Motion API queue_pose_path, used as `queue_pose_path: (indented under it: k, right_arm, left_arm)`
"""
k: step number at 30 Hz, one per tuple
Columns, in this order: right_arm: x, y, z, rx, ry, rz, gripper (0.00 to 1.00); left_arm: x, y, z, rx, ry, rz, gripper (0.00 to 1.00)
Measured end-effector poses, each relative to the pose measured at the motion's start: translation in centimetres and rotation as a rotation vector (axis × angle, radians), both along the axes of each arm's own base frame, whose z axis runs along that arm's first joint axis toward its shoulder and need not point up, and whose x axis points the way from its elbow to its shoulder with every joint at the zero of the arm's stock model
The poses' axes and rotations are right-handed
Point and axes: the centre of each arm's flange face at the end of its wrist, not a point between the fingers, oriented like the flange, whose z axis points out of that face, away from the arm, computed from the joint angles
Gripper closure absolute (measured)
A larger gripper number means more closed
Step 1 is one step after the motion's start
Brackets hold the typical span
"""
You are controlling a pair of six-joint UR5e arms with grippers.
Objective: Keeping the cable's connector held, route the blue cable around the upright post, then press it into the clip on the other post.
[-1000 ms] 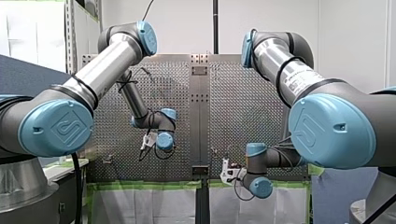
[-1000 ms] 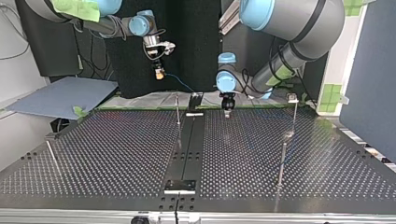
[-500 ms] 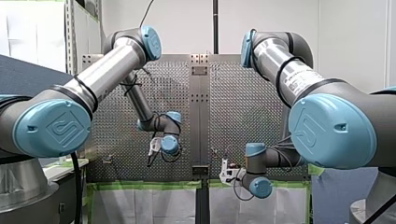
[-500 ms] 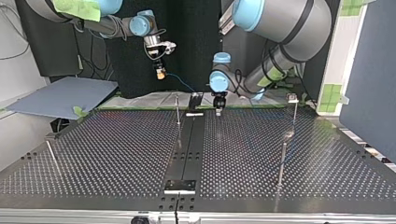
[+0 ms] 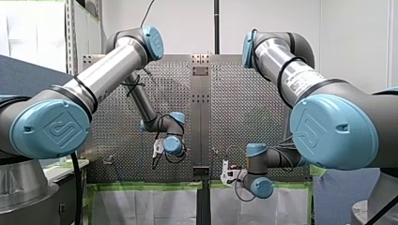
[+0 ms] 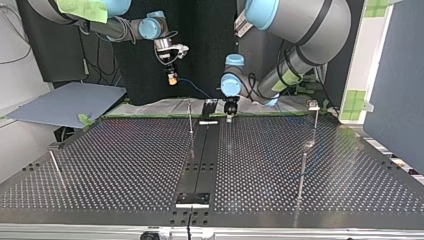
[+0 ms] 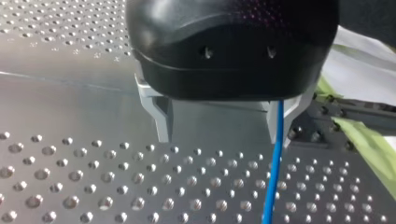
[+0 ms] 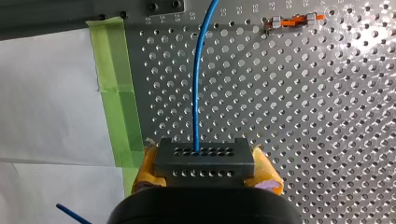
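Note:
In the right wrist view my right gripper (image 8: 205, 179) is shut, its yellow pads pressing both sides of a black connector block (image 8: 204, 158). The blue cable (image 8: 200, 79) leaves the block and runs ahead over the perforated plate. In the top view that gripper (image 6: 171, 76) hangs above the table's far edge, the cable (image 6: 192, 88) trailing towards my left gripper (image 6: 229, 113). My left gripper (image 7: 219, 121) stands open low over the plate; the cable (image 7: 274, 158) passes along the inner side of one metal finger (image 7: 161, 119). A thin upright post (image 6: 190, 117) stands across the table's middle strip from it.
A taller post with a clip on top (image 6: 314, 107) stands at the top view's right, another post (image 6: 302, 172) nearer the camera, a leaning one (image 6: 55, 167) at the left. A grey and orange clip piece (image 8: 289, 21) lies on the plate. Green tape (image 8: 116, 93) edges the table.
My left arm has swung towards the table's middle strip, leftwards in the top view, and lowered its gripper near the far edge. My right arm has stayed still with the connector.

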Motion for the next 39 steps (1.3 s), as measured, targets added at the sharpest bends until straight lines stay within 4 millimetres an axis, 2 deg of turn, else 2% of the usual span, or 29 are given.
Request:
queue_pose_path:
  k: [4,8,15,28,39]
  right_arm:
    - [0.1,-0.1,0.0,-0.004,-0.002,0.003,1.0]
    - [0.1,-0.2,0.1,-0.006,-0.004,0.005,1.0]
    - [0.0,-0.3,0.1,-0.005,-0.003,0.003,1.0]
    - [0.0,-0.5,0.1,-0.01,-0.004,0.002,1.0]
    - [0.0,-0.6,0.1,-0.009,-0.005,0.002,1.0]
  left_arm:
    - [-0.5,-0.5,-0.5,-0.001,0.014,-0.01,0.0]
    - [-1.0,-1.1,-1.7,0.019,0.047,-0.018,0.0]
    - [-1.5,-3.4,-3.6,0.036,0.078,-0.07,0.0]
    - [-2.5,-5.7,-3.8,0.008,0.074,-0.134,0.0]
    - [-3.3,-7.7,-3.6,-0.096,0.064,-0.187,0.0]
